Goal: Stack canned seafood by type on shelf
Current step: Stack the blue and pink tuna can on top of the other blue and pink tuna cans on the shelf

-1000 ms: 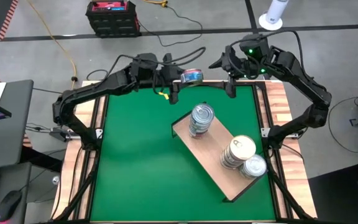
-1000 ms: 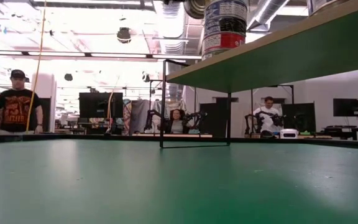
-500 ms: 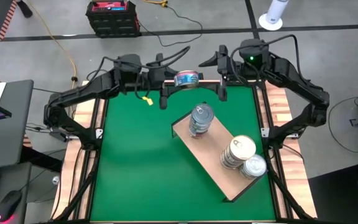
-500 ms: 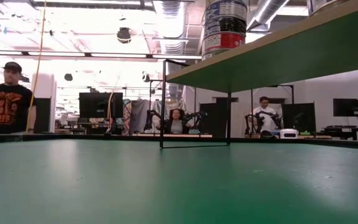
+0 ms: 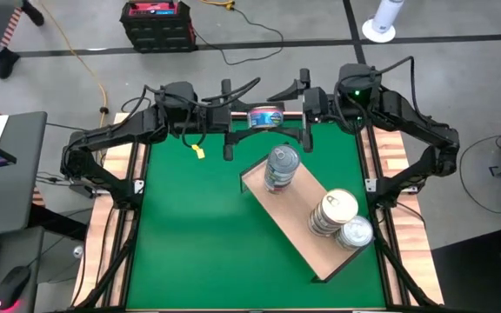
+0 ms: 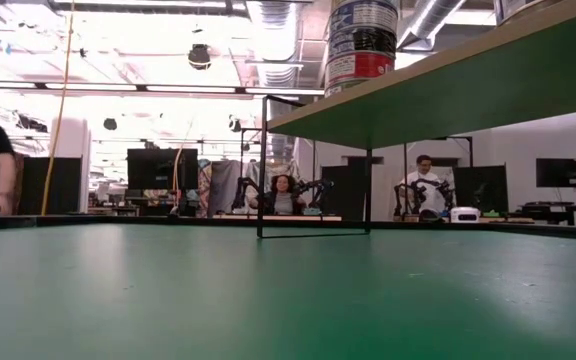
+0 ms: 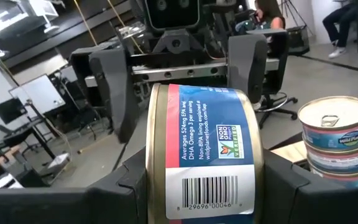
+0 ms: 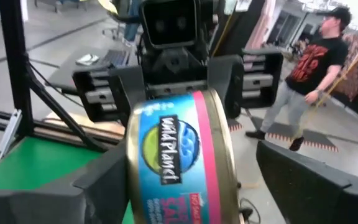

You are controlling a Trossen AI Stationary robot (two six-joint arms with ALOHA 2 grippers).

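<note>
A flat round can of seafood (image 5: pixel 265 116) with a blue label hangs above the mat's far edge between my two grippers. My left gripper (image 5: pixel 252 118) is shut on it. My right gripper (image 5: pixel 287 116) faces it from the right, open, one finger on each side of the can (image 8: pixel 173 155) without touching. The shelf (image 5: pixel 296 233), a light-wood board, lies slantwise on the green mat. It carries three stacks of cans (image 5: pixel 282 167) (image 5: pixel 333 211) (image 5: pixel 356 233). Neither gripper shows in the low view. My left gripper pinches the can by its two flat ends, each finger (image 7: pixel 124 186) against one end beside the gold rim (image 7: pixel 153 149). The fingers come level from the table's left. The can stands on edge, its barcoded side wall (image 7: pixel 211 168) toward the wrist, lifted clear of the table.
The mat's near and left parts (image 5: pixel 190 226) are bare green. Wood-slat rims (image 5: pixel 390 148) run along both sides of the table. A monitor and mouse (image 5: pixel 11 283) stand off the left side. People stand and sit in the room beyond the table.
My right gripper has swung toward the table's left up to the can and tipped up to level. It has stayed open, and its fingers now flank the can. My left gripper has turned a little and risen with the can, out of the low view's top.
</note>
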